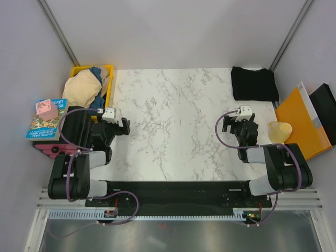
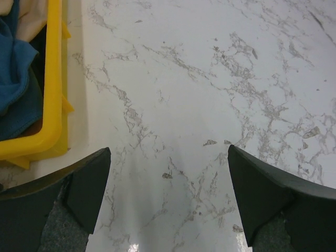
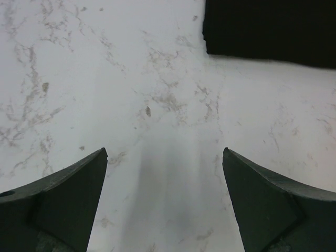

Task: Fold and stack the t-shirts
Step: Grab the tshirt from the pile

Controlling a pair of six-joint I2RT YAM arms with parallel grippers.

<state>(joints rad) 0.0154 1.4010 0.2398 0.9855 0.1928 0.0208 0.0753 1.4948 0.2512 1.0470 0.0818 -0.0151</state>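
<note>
Left gripper [image 2: 168, 149], right gripper [image 3: 164, 150] — both released, holding nothing. Risks dragging cream shirt [image 1: 83, 88] and teal shirt [image 1: 96, 72] from crate [image 2: 52, 79] together — heaped, tangled there. Could rumple black shirt [image 1: 254, 84] too.

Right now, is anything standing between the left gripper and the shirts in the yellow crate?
Only the wall of the yellow crate. The left gripper hangs open over bare marble beside it. The teal shirt lies behind that wall. The cream shirt heaps above the rim, so reaching from above looks clear.
</note>
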